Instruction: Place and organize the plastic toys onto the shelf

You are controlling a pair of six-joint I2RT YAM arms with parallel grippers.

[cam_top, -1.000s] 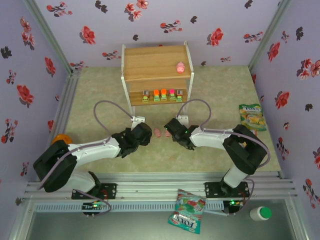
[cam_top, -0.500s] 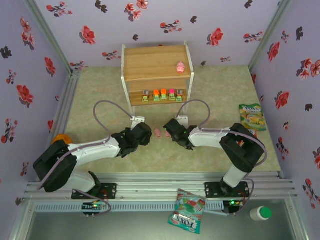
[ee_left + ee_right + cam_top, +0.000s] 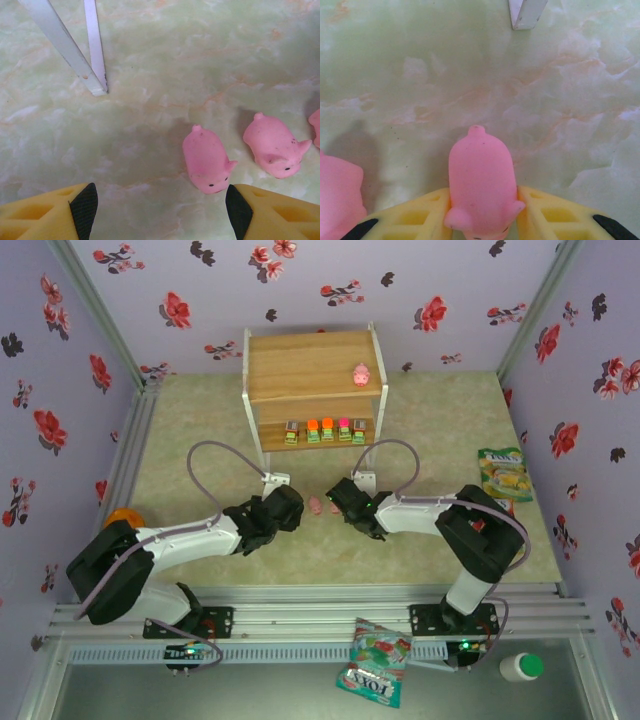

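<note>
My right gripper point(image 3: 482, 200) is shut on a pink pig toy point(image 3: 480, 170), with a yellow finger pressed against each flank, low over the table. Another pig point(image 3: 337, 197) lies at its left. My left gripper point(image 3: 161, 212) is open above the table. One pig point(image 3: 207, 159) lies just inside its right finger point(image 3: 239, 210), a second pig point(image 3: 274, 145) lies beyond, and a third point(image 3: 316, 125) is at the edge. From above, both grippers face each other around the pigs point(image 3: 316, 505) in front of the shelf point(image 3: 310, 365). The shelf holds a pig point(image 3: 361, 373) on top and several blocky toys point(image 3: 320, 430) below.
White shelf legs stand close ahead of both grippers point(image 3: 95, 55) point(image 3: 526, 12). A snack bag point(image 3: 505, 473) lies at the right, another point(image 3: 375, 660) on the near rail, next to a white bottle with a green cap point(image 3: 522, 667). An orange object point(image 3: 122, 517) sits at the left.
The right gripper's fingers have closed onto the pink pig, and that arm edged slightly left. The left arm and its open gripper have stayed put.
</note>
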